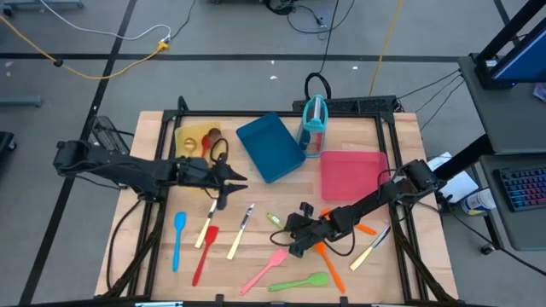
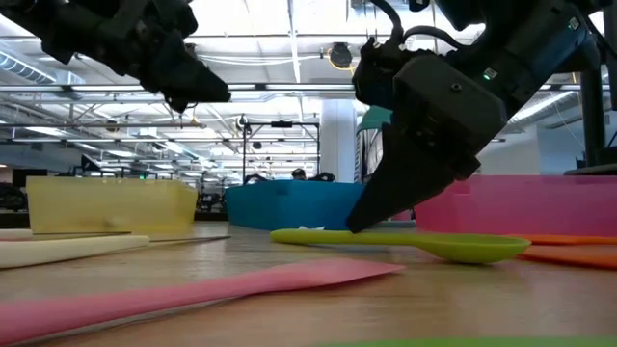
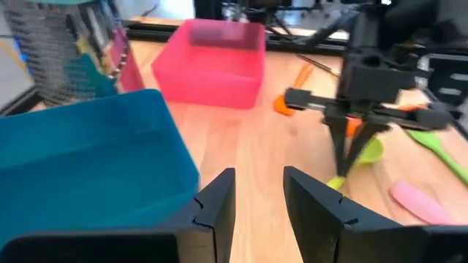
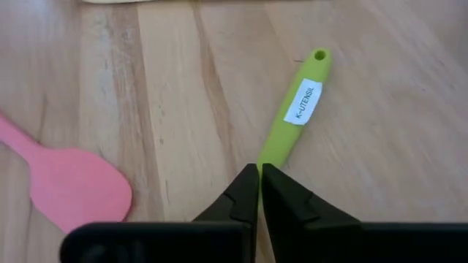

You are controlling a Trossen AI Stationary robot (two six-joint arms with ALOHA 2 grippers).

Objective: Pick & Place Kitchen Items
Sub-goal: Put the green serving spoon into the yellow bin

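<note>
Lime-green plastic spoon is lying with its handle at the tips of the right gripper, fingers nearly together, around five o'clock on the wooden desk. Left gripper is hovering half-open. Most utensils are awaiting sorting.

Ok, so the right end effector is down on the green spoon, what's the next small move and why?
Probably a short straight lift. The right end effector is shut empty at the green spoon's handle, and the low view shows the spoon lying flat on the table, so raising the fingers slightly would make room to open them before gripping.
</note>
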